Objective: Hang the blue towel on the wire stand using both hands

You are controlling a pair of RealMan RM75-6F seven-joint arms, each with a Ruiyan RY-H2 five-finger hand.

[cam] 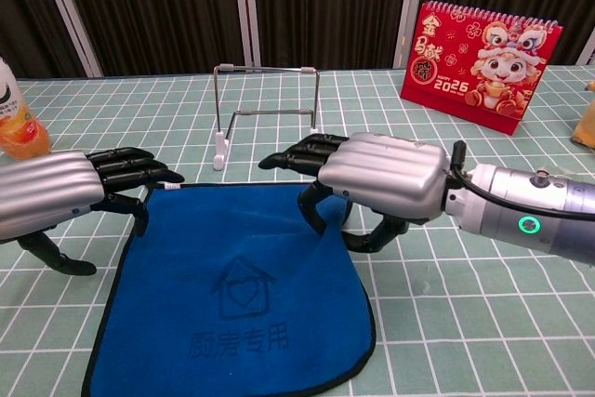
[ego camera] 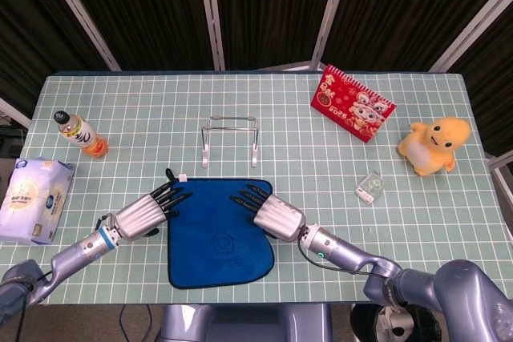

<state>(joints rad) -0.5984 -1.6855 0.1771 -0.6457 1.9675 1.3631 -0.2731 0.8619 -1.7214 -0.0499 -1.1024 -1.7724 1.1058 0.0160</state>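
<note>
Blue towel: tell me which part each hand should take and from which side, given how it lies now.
Take the blue towel by its two far corners, the edge nearest the wire stand. The right hand already has the far-right corner pinched up; the left hand probably has to come from above and pinch at the far-left corner by the white tag. That edge can then be lifted over the stand's top bar.

A counter (ego camera: 449, 222) covered in a pale green mat with a white grid fills the scene under even light. Behind its far edge hang dark, pleated curtains (ego camera: 264, 6), crossed by slanted pale metal poles (ego camera: 210, 10).
</note>
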